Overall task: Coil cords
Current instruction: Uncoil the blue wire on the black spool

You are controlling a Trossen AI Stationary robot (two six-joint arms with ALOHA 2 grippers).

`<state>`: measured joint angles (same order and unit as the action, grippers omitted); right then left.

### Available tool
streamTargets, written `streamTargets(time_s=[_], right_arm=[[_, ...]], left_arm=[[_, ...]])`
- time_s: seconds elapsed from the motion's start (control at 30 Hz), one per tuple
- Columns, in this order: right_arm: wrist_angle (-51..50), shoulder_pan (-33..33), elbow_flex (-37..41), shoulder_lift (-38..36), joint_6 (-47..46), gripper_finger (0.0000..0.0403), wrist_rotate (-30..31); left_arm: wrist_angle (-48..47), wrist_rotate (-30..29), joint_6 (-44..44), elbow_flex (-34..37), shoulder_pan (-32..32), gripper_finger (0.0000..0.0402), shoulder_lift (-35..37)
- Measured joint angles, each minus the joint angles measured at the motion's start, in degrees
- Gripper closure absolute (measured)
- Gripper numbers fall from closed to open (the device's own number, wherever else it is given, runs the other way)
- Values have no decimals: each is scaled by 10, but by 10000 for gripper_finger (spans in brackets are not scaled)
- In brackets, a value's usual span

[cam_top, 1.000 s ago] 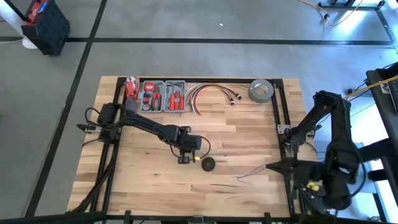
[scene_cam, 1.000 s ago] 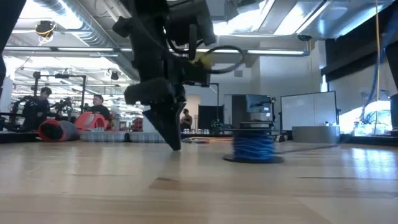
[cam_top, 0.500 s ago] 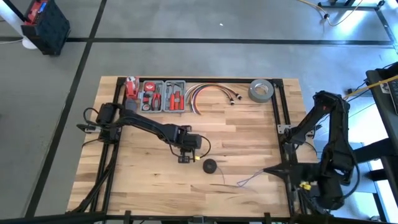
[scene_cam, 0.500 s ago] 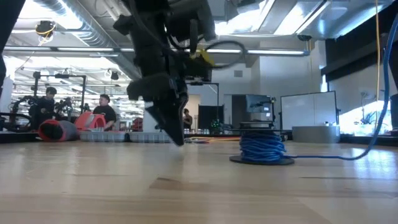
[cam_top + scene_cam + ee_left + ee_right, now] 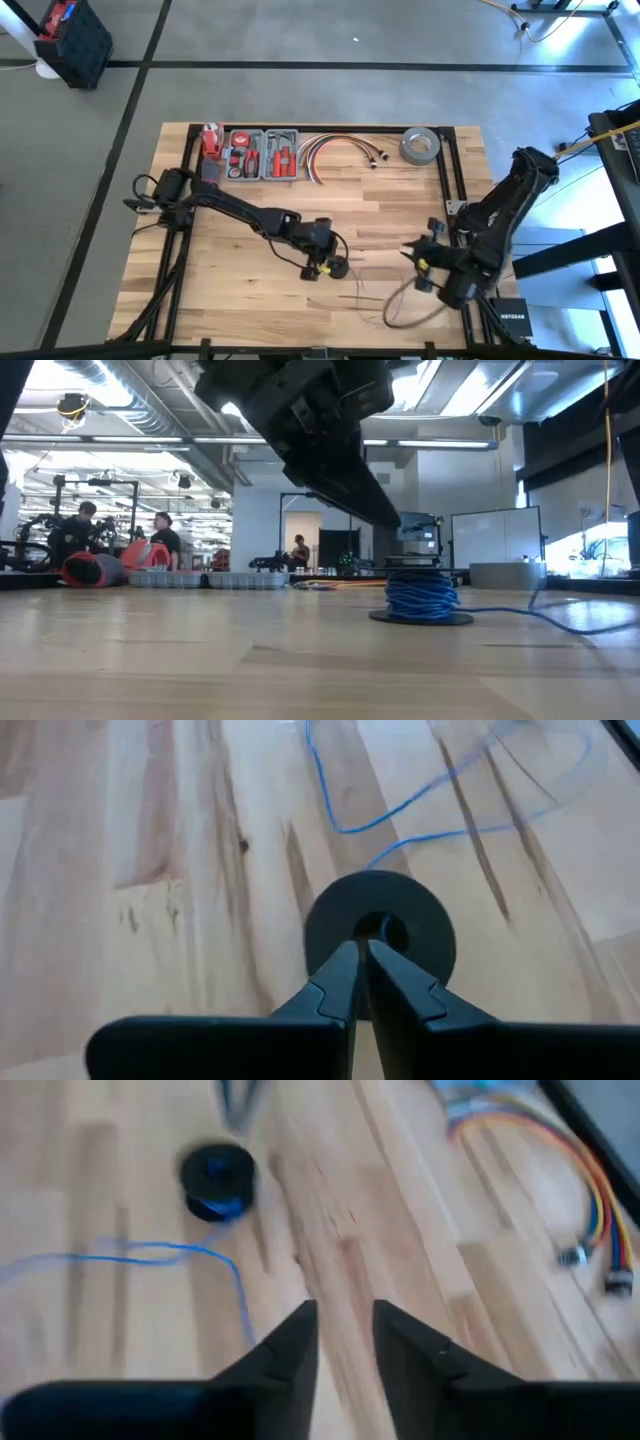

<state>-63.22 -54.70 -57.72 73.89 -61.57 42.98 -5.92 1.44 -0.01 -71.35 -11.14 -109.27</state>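
The spool (image 5: 337,267) sits on the table (image 5: 400,200) toward the near middle, a black disc with blue wire (image 5: 425,598) wound on it. The left gripper (image 5: 362,952) is directly over the spool, its fingers pressed nearly together in the air above it; whether they grip anything cannot be told. A loose tail of the wire (image 5: 400,300) loops away across the wood toward the right gripper (image 5: 345,1320), which hovers near the right edge with its fingers parted and nothing between them. A cable bundle (image 5: 340,150), tape roll (image 5: 420,146) and tool tray (image 5: 262,154) lie along the far edge.
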Motion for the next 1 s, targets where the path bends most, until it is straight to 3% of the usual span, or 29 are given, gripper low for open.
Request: streamTargets(time_s=[0.17,0.37,0.57,0.8,1.0], right_arm=[[27,56,44,0,5,267,-39],[52,88,60,0,35,258,-52],[126,86,61,0,104,258,-32],[311,101,112,6,201,258,42],[529,181,186,52,240,258,16]], left_arm=[[28,15,0,0,-6,384,-24],[28,37,0,-10,-6,384,-53],[-60,-22,4,-13,6,384,-38],[-145,-88,1,-10,14,384,3],[-142,-87,0,-10,15,384,11]])
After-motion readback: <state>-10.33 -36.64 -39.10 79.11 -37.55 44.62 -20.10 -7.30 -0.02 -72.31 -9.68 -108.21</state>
